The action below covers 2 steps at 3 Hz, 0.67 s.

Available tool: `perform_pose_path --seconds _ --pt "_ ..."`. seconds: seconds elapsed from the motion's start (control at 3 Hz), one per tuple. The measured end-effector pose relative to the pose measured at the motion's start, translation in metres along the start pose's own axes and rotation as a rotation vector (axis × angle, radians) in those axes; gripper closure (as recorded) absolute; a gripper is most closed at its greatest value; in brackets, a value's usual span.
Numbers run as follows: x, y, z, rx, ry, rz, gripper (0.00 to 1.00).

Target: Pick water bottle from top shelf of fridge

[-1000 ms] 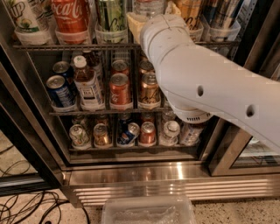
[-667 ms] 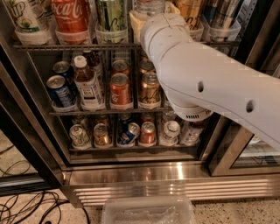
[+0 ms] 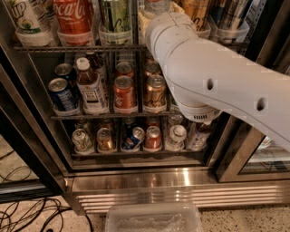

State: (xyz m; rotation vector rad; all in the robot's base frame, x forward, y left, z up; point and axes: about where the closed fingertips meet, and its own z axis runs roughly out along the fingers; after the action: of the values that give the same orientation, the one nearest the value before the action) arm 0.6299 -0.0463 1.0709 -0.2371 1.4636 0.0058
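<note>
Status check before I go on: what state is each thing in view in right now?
gripper, up at the top shelf by the water bottle, largely hidden by the arm.
water bottle, upright on the top shelf, mostly hidden.
fridge, door open.
Coca-Cola can, upright on the top shelf.
brown-drink bottle, upright, white cap on.

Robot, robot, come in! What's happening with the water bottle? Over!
Gripper up at top shelf, mostly hidden behind own arm. Water bottle right there, only a sliver showing. Green can close beside it.
</note>
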Motion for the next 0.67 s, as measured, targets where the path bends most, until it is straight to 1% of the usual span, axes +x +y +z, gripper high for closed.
perform_pose_path --seconds 0.33,0.67 --pt "-0.0002 0.0001 0.0 -0.001 0.0 0.0 1.0" --pt "-0.0012 0.0003 -0.0003 -0.001 -0.002 0.0 1.0"
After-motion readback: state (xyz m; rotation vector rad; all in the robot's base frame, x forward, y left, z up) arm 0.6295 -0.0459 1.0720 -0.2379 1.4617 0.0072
